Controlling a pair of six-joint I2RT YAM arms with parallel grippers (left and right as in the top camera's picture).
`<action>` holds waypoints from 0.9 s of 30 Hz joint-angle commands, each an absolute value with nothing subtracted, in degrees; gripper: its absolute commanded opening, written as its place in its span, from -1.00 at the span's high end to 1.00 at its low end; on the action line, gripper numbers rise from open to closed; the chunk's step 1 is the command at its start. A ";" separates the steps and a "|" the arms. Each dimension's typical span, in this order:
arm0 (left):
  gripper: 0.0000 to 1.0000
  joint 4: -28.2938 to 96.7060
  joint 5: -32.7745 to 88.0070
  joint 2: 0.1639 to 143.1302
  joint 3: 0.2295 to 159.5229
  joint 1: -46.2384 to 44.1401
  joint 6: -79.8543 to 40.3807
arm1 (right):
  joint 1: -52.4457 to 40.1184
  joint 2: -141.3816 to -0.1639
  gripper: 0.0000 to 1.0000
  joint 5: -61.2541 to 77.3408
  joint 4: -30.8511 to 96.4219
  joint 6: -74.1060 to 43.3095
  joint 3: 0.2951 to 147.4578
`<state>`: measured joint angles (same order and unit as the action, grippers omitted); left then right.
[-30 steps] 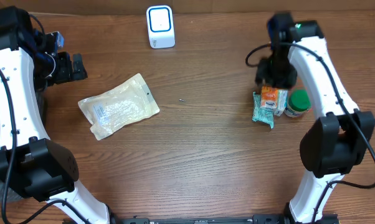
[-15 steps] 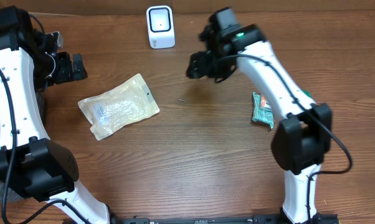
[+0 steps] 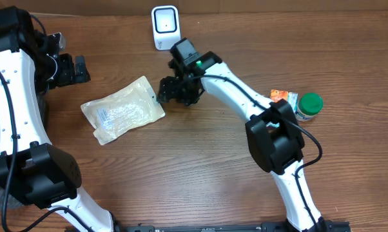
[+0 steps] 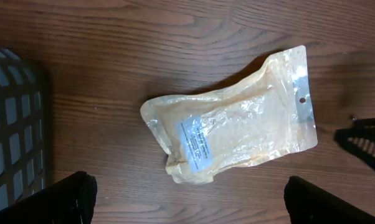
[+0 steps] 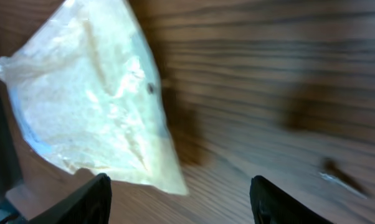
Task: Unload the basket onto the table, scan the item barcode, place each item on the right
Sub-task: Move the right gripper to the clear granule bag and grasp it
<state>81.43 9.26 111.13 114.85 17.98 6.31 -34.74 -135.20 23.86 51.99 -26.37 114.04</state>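
Pouch [image 3: 123, 111]: lies flat on the table left of centre, printed label [image 4: 197, 142] facing up.
Long axis: runs from 8 o'clock to 2 o'clock in the overhead view, with the hang-hole edge at the 2 o'clock end.
Right gripper [image 3: 168, 91]: jaws apart and empty, just beside the hang-hole edge; the pouch lies at its 8 o'clock.
Left gripper [image 3: 81, 69]: jaws spread wide, grasping nothing; at the pouch's 10 o'clock, well apart from it.
Nearer arm: the right.
Scanner [image 3: 165, 27]: upright at the far table edge, at 12 o'clock from the right gripper.
Coming move (judged): the right jaws close across the hang-hole edge, then carry the pouch toward 12 o'clock, label facing the scanner.
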 commanded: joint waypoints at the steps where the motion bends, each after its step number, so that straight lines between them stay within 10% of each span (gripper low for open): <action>1: -0.99 81.38 9.91 110.48 115.85 17.56 5.98 | -35.64 -137.25 -0.36 25.82 49.80 -28.03 114.72; 17: -0.99 81.38 9.91 110.48 115.85 17.56 5.98 | -38.65 -146.87 0.15 34.46 38.72 -28.12 114.54; 27: -0.99 81.38 9.91 110.48 115.85 17.56 5.98 | -37.85 -148.20 0.92 37.89 38.50 -28.51 114.48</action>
